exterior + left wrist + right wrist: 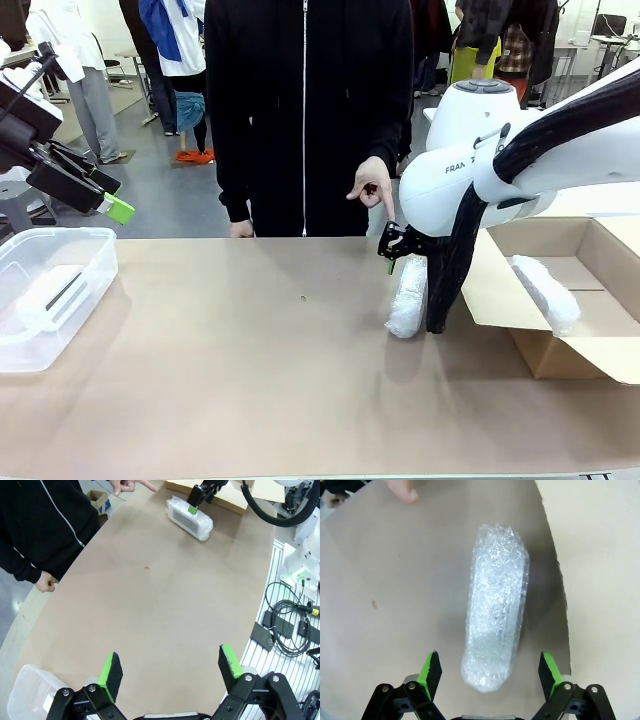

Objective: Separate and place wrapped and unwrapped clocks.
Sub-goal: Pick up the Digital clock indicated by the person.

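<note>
Right gripper (487, 672) hangs just above a bubble-wrap bundle (496, 611) on the brown table (250, 340), jaws spread wide and empty, 1 green pad on each side of the bundle's near end without touching it. From the front the bundle (407, 296) lies right of the table's middle, long axis running near to far, tucked against the right arm's black cable sleeve and just beside the flap of an open cardboard box (560, 350). In the left wrist view the same gripper (197, 502) sits over the bundle (189, 519) at the table's far end.

A 2nd bundle (546, 293) lies inside the box at the right edge of the table, slanted along the box floor.

Left gripper (170, 672) hovers high over the table's left side, jaws also spread and holding nothing; from the front its green pad (118, 208) shows above a clear plastic bin (95, 262). Inside that bin, at the table's left edge, rests the white clock (55, 292), dark screen showing.

A person in a black zip jacket stands at the far side of the table, 1 hand (372, 187) pointing a finger down toward the bundle under the right gripper. The fingertip (402, 491) shows at the top of the right wrist view.
</note>
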`<action>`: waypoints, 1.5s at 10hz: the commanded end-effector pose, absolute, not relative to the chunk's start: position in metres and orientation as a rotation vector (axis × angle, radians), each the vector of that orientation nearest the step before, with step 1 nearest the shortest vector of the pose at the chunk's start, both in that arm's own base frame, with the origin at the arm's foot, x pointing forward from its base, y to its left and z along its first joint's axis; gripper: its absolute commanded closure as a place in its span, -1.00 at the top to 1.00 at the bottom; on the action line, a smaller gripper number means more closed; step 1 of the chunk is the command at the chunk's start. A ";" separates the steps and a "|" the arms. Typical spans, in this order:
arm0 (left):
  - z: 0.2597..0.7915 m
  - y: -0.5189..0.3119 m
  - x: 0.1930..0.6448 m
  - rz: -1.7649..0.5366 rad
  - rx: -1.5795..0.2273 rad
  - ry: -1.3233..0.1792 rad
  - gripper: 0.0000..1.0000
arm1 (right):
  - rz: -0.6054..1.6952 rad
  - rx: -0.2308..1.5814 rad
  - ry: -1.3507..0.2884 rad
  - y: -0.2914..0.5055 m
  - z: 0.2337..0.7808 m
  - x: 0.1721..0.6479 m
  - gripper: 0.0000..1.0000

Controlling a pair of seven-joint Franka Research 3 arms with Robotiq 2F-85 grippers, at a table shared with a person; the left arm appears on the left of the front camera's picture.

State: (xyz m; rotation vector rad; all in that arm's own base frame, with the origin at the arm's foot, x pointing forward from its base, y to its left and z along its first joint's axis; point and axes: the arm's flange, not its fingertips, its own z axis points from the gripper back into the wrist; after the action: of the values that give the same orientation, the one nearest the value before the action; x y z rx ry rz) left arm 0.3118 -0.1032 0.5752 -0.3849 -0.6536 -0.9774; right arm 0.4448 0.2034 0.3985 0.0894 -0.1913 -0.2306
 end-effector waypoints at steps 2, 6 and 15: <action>0.575 -0.103 0.313 -0.971 -0.379 -0.662 1.00 | -0.282 0.056 -0.192 0.217 0.379 0.460 1.00; 0.575 -0.103 0.313 -0.971 -0.379 -0.662 1.00 | -0.318 0.036 -0.204 0.220 0.360 0.467 1.00; 0.575 -0.103 0.313 -0.971 -0.379 -0.662 1.00 | -0.382 0.026 -0.182 0.218 0.355 0.474 0.29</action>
State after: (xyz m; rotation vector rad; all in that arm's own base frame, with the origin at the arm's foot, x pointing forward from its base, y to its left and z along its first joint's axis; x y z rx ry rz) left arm 0.3118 -0.1032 0.5752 -0.3849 -0.6536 -0.9774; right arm 0.4697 0.2097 0.3558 0.0589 -0.1613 -0.3590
